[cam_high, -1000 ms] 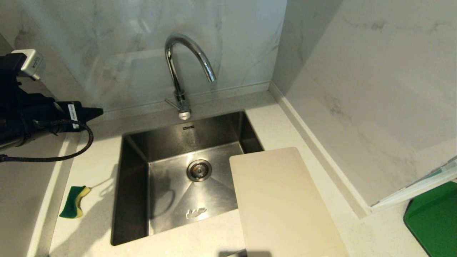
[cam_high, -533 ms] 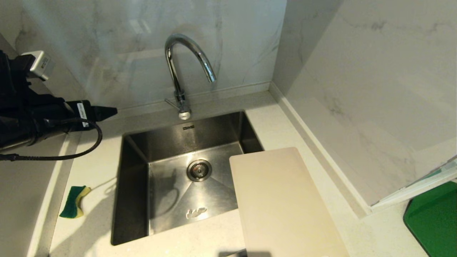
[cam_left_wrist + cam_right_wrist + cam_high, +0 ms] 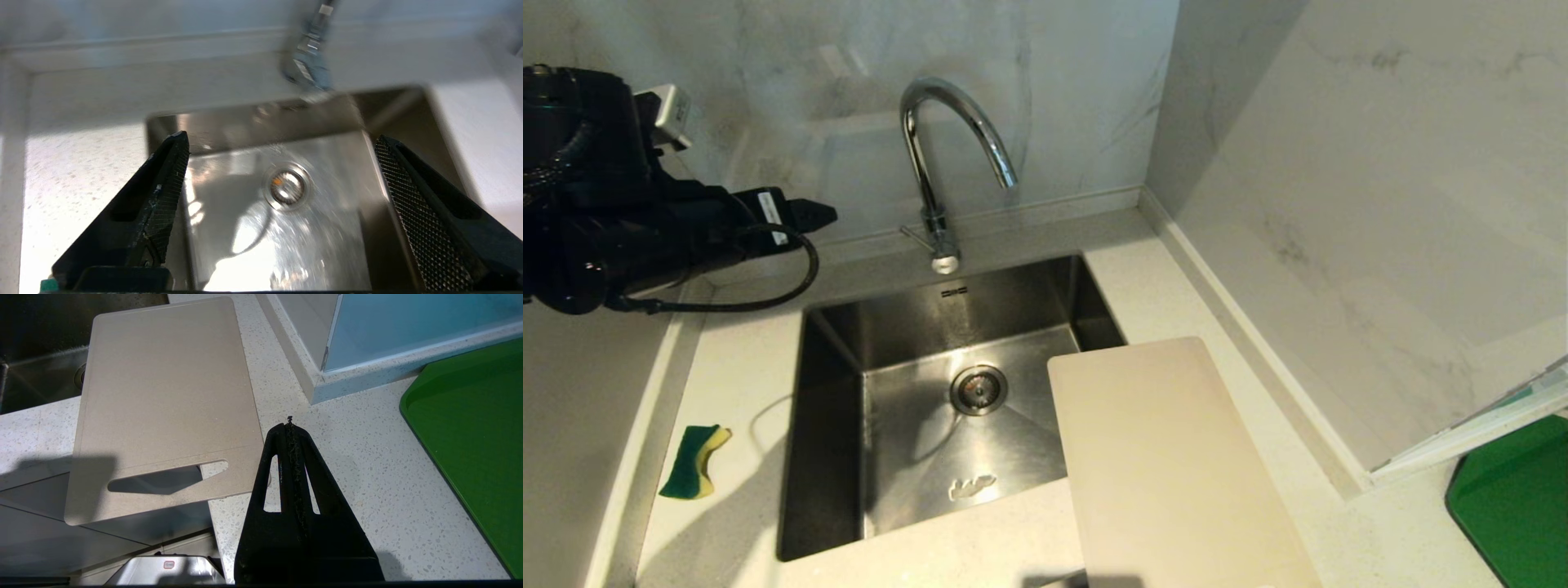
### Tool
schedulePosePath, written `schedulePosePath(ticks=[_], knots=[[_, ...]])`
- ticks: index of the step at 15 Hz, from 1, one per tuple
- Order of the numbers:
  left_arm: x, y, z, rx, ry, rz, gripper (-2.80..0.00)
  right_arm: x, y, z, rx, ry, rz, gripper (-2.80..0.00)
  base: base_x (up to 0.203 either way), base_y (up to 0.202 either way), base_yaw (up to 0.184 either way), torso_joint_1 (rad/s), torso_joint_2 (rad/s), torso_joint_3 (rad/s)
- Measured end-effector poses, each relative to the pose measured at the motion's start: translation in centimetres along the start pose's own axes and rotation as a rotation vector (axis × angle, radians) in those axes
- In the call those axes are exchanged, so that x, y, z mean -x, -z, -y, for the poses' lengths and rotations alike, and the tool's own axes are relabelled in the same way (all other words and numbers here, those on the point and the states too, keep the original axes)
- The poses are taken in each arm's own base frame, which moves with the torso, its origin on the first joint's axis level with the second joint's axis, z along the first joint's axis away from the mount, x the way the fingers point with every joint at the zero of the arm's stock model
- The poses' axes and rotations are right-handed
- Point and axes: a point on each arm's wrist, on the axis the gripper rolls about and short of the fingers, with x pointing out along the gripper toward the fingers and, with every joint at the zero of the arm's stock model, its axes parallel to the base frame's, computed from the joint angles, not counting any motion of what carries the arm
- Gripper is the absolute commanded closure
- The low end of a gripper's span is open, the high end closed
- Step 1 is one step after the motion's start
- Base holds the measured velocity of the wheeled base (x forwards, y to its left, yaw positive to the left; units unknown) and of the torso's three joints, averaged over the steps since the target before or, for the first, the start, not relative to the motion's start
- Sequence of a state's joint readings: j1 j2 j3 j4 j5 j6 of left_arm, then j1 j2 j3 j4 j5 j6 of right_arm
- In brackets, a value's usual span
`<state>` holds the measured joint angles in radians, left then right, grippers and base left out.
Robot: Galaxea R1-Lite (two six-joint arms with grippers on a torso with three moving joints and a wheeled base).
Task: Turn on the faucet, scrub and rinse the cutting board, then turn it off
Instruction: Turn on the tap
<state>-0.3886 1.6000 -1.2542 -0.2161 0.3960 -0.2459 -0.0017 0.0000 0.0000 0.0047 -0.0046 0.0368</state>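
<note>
Two tools were recorded at a bench with a steel sink (image 3: 833, 425). The left tool (image 3: 282, 143) was held in the air above the bench at the sink's left rear corner, pointing toward the faucet (image 3: 931, 163) but well apart from it. Its fingers (image 3: 163, 196) were spread wide, and nothing was held between them; in the left wrist view the sink's drain (image 3: 287, 187) was seen through the gap. The faucet stood behind the sink's rear rim, its arched spout curving forward over the basin and its thin side lever (image 3: 913, 234) projecting to the left at the base. No stream of water could be made out at the spout.

The cutting board (image 3: 1168, 465) lay flat to the right of the sink, its far left corner overhanging the basin and its near end, with the slot handle (image 3: 163, 478), projecting past the bench's front edge. The right tool (image 3: 290, 428) was seen only in the right wrist view, hovering above the bench just beside the board's handle end, with its fingers pressed together and nothing between them. A green and yellow sponge (image 3: 693, 461) rested on the bench to the left of the sink. A dark green board (image 3: 1515, 498) lay at the far right, well apart from the cutting board.
</note>
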Motion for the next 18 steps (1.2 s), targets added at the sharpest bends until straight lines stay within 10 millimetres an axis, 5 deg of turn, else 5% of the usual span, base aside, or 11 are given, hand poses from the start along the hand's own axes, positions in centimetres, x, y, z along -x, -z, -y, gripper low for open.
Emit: schedulePosePath(ticks=[12,18], knots=[[-6.6,0.7,6.6,0.370,-0.050,0.112,-2.80,0.0,0.0,0.0,0.000,0.000,0.000,0.00,0.000,0.000,0.000,0.000,0.00,0.000],[-10.1,2.7,8.0,0.471,-0.059,0.105,-2.80,0.0,0.0,0.0,0.000,0.000,0.000,0.00,0.000,0.000,0.000,0.000,0.00,0.000]])
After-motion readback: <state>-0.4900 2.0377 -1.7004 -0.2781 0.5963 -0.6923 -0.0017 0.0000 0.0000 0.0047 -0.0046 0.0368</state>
